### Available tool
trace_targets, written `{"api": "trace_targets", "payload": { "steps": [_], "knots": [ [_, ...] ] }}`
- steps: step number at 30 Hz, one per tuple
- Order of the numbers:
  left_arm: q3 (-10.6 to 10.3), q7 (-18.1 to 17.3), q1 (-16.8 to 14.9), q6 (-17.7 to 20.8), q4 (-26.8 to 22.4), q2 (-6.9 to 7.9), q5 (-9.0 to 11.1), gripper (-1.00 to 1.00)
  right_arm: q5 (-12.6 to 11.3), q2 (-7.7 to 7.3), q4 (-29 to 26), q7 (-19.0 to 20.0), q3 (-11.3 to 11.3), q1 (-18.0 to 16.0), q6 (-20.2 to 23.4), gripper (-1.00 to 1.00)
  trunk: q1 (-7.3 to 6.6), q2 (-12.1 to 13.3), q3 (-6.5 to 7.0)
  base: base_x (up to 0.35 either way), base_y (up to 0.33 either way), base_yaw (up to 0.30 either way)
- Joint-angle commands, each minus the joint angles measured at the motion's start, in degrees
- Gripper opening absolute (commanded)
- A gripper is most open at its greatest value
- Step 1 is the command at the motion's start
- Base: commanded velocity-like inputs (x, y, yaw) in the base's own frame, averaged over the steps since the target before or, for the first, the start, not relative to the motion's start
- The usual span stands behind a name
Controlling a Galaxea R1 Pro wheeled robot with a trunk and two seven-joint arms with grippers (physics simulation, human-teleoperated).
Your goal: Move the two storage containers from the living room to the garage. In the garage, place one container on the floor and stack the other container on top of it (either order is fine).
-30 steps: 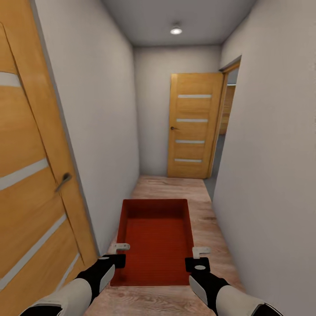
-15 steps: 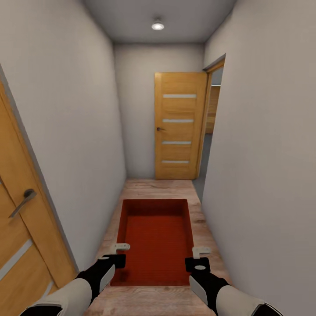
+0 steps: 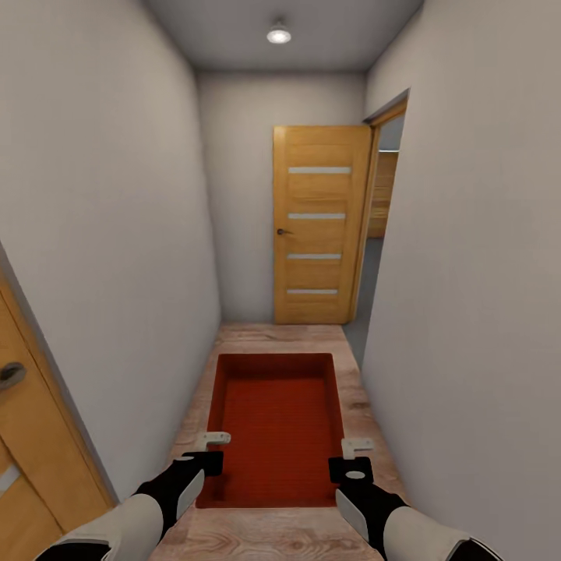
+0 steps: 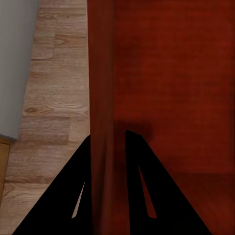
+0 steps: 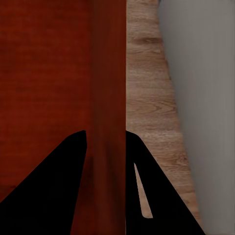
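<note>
1. One storage container [image 3: 277, 425], orange-red and open-topped, sits at lower centre of the head view, carried level above the light wood-plank corridor floor [image 3: 354, 382].
2. The left end effector [image 3: 209, 452] is clamped on the container's left wall; the left wrist view shows that wall [image 4: 103, 147] pinched between the two dark fingers [image 4: 78, 196].
3. The right end effector [image 3: 352, 458] grips the right wall likewise, seen in the right wrist view [image 5: 105, 161].
4. Change noted: across the last second the whole head view has shifted. The near wooden door [image 3: 23, 460] at the left has slid down to the lower left corner, and the far door [image 3: 318, 226] at centre right looms slightly larger. That reads as the base and camera advancing and turning, not the container moving; the container's place between the arms is unchanged.
5. Judgement: transit stage, grasp stable. The open doorway [image 3: 380, 226] right of the far door shows grey floor beyond, possibly the garage. No container is set down yet.
</note>
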Motion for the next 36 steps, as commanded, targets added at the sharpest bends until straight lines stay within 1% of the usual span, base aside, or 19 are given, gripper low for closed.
{"api": "trace_targets", "payload": {
  "steps": [1, 36],
  "knots": [
    [2.9, 0.5, -0.1, 0.4, -0.2, 0.94, -0.9, -1.0, 0.0, -0.19, 0.0, -0.5, -1.1, -0.1, -0.2, -1.0, 0.06, -0.1, -0.12, 0.322, 0.0, 0.0],
    [2.9, 0.5, -0.1, 0.4, -0.2, 0.94, -0.9, -1.0, 0.0, -0.25, 0.0, -0.5, -1.1, 0.0, -0.3, -1.0, 0.06, -0.1, -0.12, 0.322, 0.0, 0.0]
  ]
}}
